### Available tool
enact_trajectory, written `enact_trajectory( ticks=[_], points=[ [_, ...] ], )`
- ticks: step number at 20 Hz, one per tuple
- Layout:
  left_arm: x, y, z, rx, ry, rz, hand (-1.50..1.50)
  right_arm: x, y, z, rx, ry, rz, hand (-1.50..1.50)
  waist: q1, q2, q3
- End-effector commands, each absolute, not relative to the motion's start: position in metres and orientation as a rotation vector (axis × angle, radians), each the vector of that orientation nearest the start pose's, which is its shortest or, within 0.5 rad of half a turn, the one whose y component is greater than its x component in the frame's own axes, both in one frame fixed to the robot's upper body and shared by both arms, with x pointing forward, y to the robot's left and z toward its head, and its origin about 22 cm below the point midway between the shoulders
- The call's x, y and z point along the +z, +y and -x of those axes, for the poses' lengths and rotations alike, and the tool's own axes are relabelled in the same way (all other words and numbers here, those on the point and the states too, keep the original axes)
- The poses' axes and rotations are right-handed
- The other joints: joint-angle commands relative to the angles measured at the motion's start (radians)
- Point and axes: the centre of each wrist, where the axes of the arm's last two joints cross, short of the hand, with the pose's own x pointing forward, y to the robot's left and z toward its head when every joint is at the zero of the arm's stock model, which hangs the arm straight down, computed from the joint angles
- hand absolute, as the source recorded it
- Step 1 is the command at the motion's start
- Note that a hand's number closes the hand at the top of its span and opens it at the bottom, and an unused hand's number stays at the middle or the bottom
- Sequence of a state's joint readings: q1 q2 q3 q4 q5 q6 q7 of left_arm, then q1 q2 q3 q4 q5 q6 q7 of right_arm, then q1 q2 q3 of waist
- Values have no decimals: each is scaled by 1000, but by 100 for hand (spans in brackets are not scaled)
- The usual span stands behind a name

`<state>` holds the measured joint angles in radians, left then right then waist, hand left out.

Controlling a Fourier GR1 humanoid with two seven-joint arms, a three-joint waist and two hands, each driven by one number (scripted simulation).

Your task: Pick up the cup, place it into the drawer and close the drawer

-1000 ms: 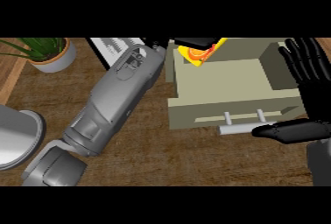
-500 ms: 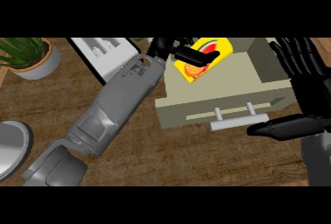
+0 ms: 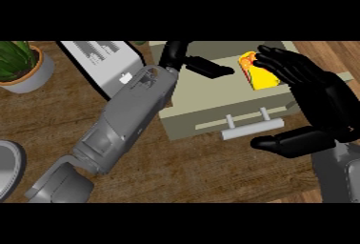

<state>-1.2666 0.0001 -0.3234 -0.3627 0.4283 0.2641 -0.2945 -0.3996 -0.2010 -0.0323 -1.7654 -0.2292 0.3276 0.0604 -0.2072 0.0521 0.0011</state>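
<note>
1. Black right hand [image 3: 316,102], at the lower right, is spread flat beside the drawer [image 3: 186,126], likely poised to push it shut.
2. Yellow cup [image 3: 257,76] lies inside the drawer, upper right, partly under those fingers.
3. Left hand [image 3: 188,59], top centre, hangs released, clear of the cup.

Light soft, even, middling bright; source cannot tell. Pale sheen along grey left forearm [image 3: 126,124]. Drawer [image 3: 211,95] front darker than its top. Counter [image 3: 211,176] evenly lit, muted. Black right hand [image 3: 320,105] near flat, faint highlights only.
</note>
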Motion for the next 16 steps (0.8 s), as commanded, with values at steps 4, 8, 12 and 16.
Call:
enact_trajectory(
  ticks=[4, 8, 12, 16],
  points=[
    [129, 37, -437, -157, -1898, 297, -150, 155, -206, -295, 754, -1898, -659, 150, 13, -5, -2],
    [140, 33, -438, -78, -1922, 272, -150, 152, -214, -292, 1044, -1685, -493, 150, 59, -21, -2],
    [121, 41, -438, -41, -1926, 226, -150, 144, -220, -280, 1138, -1597, -331, -150, 96, -31, -1],
    [116, 46, -439, 3, -1885, 242, -150, 142, -221, -275, 1230, -1600, -56, -150, 146, -38, 0]
  ],
)
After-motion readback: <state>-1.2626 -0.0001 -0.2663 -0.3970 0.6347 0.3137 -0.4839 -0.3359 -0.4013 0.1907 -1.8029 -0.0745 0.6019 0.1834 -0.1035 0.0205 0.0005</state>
